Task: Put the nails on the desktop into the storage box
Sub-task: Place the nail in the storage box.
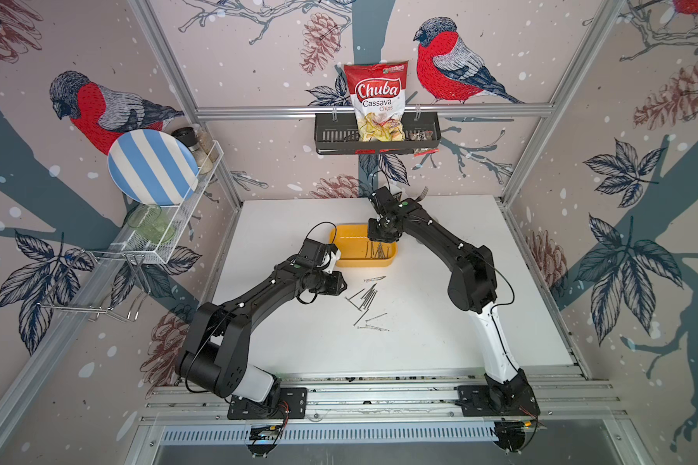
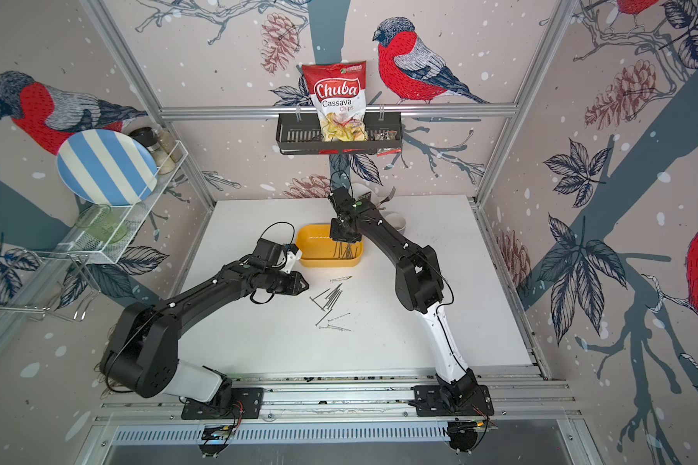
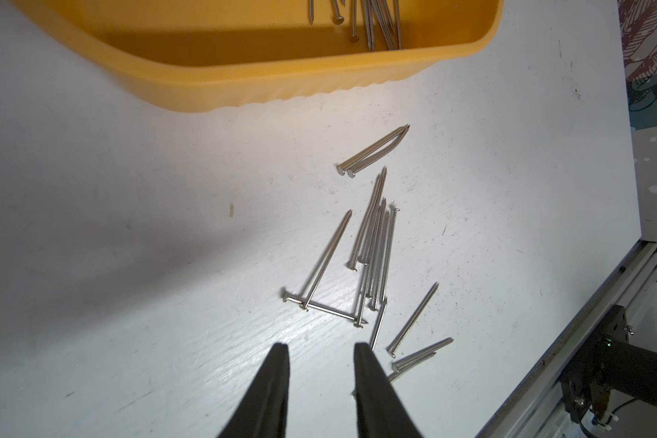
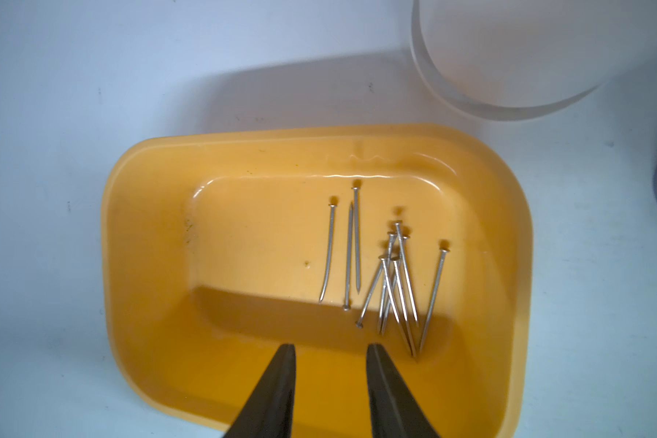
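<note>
Where the white desktop (image 1: 440,322) fills the middle of both top views, a yellow storage box (image 1: 351,261) sits toward its back. A scatter of nails (image 1: 365,300) lies on the bare surface just in front of the box. The left gripper (image 1: 341,282) hovers beside that scatter. The right gripper (image 1: 381,238) hangs over the end of the box nearer the right arm, above more nails inside.

In the left wrist view, the left gripper's jaws stand partly apart with nothing between them. Their tips are just short of the nearest loose nails, and the box lies beyond.

In the right wrist view, the right gripper's jaws are likewise parted and empty above the box. About ten nails lie toward one end of it. A white round container (image 4: 509,57) stands near the box.
</note>
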